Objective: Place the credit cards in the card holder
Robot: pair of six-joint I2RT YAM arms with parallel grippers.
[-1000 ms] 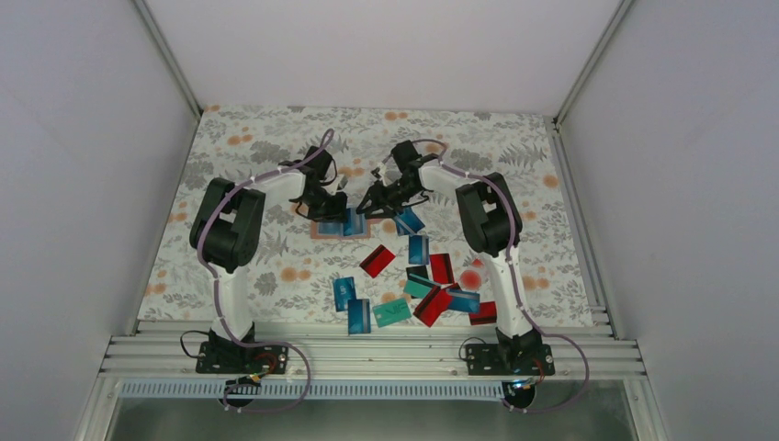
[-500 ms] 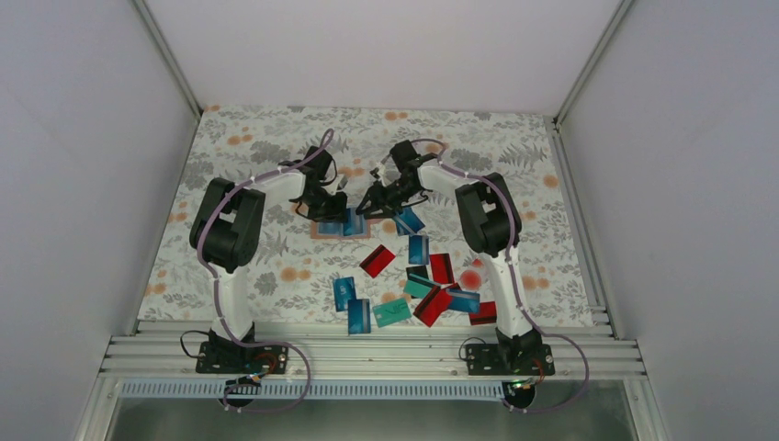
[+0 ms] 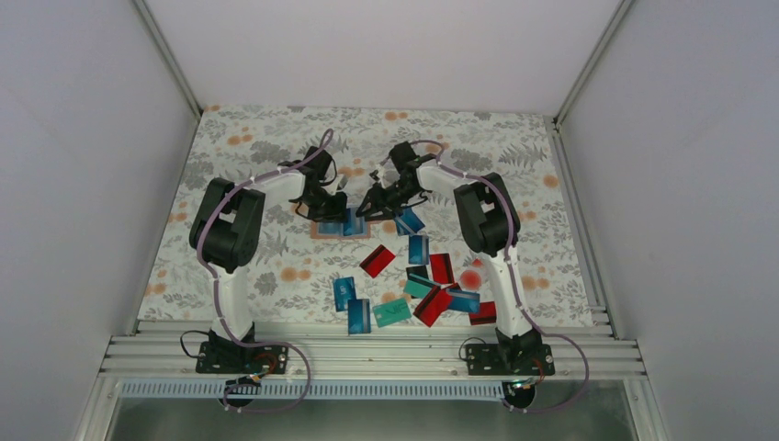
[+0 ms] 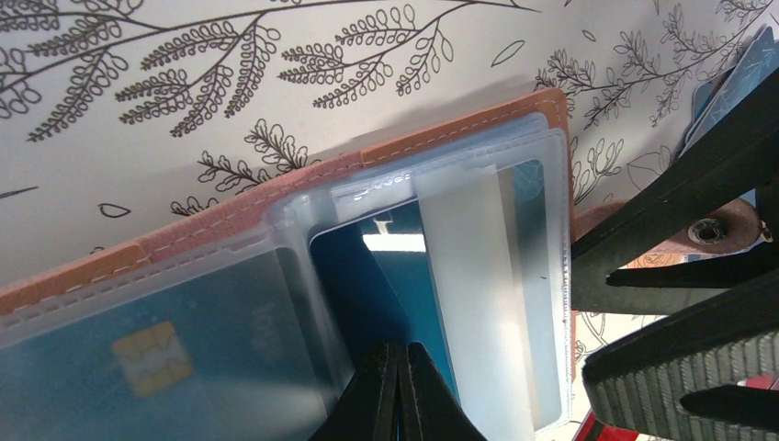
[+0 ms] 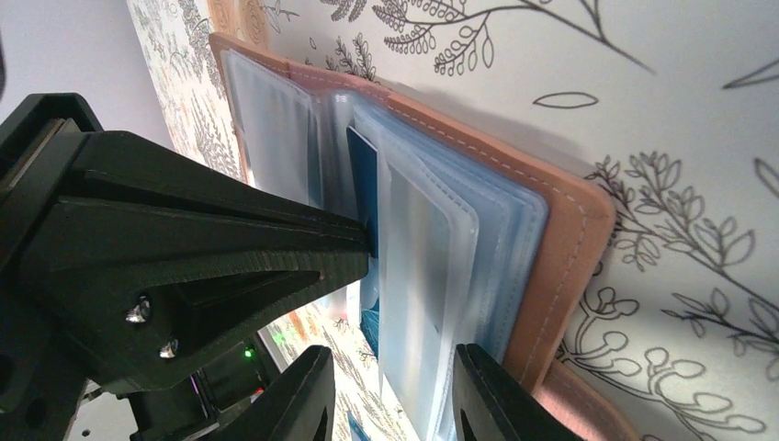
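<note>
The card holder (image 3: 327,230) lies open on the floral cloth; it is tan-brown with clear plastic sleeves (image 4: 496,276). My left gripper (image 4: 397,356) is shut on a dark blue credit card (image 4: 367,285), whose far end sits inside a sleeve. A teal card with a chip (image 4: 138,344) fills the sleeve beside it. My right gripper (image 5: 390,351) is open, with its fingers on either side of the sleeves' edge (image 5: 423,276), next to the leather cover (image 5: 560,266). The left gripper (image 5: 276,243) shows there with the blue card (image 5: 363,175). Several loose cards (image 3: 418,285) lie nearer the arms.
Red, blue and teal cards are scattered front right of the holder, some overlapping, such as a red one (image 3: 377,260) and a teal one (image 3: 392,311). The two grippers (image 3: 354,211) are very close together over the holder. White walls enclose the table.
</note>
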